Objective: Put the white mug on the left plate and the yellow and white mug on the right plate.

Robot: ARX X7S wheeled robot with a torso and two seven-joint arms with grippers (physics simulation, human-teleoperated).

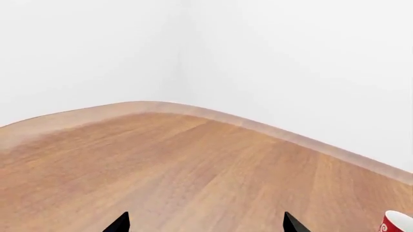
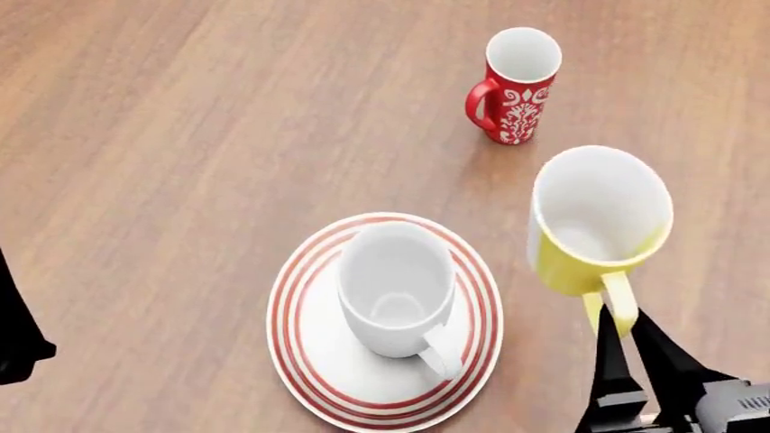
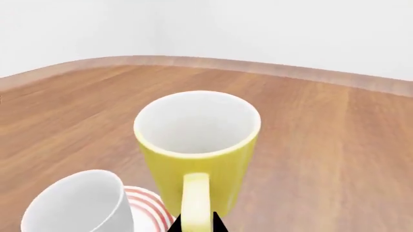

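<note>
The white mug stands upright on a red-ringed plate, its handle toward me; both show again in the right wrist view, the mug and the plate. My right gripper is shut on the yellow handle of the yellow and white mug, which hangs above the table just right of that plate. In the right wrist view the mug fills the middle, with the gripper pinching its handle. My left gripper is open over bare table. Only the rim of a second plate is in view, by my right gripper.
A red mug with white ornament stands at the back right; its rim also shows in the left wrist view. The wooden table has a rounded far edge before white walls. The left arm sits at the left edge.
</note>
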